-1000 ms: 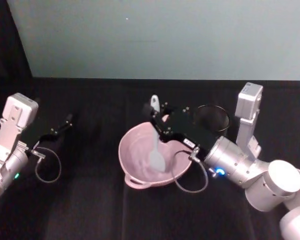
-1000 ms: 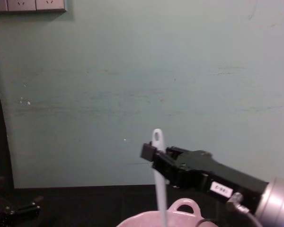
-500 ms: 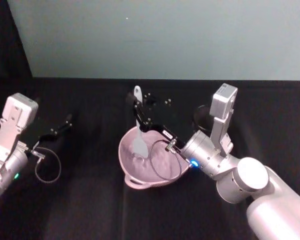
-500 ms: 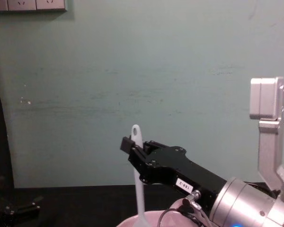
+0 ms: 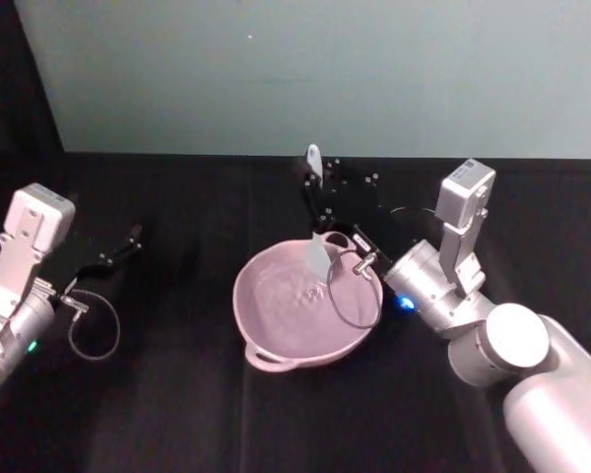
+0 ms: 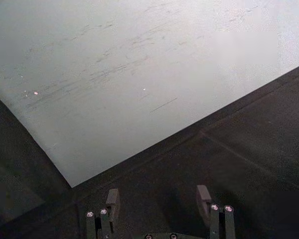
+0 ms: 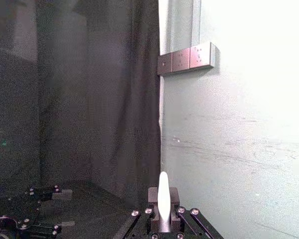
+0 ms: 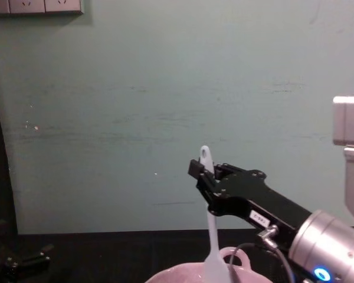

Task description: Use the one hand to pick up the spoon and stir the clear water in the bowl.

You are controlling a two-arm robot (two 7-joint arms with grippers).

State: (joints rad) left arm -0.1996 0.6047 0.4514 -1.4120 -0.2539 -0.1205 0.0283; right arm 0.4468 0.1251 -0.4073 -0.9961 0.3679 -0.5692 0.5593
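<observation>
**Clerk:** Largest items first?
**Keeper:** Black tabletop (image 5: 177, 414). On it, at centre, one pale pink bowl (image 5: 238, 301).
**Clerk:** Grippers?
**Keeper:** Right gripper (image 8: 196, 170), above the bowl's far rim, jaws pinching the spoon's handle just below its hole. Left gripper (image 6: 157, 201), parked well off to the left, jaws spread, nothing between them.
**Clerk:** Smallest?
**Keeper:** White spoon (image 8: 212, 247), near upright, scoop down at the bowl's far rim beside a loop handle. Contact with the water: cannot tell.
</observation>
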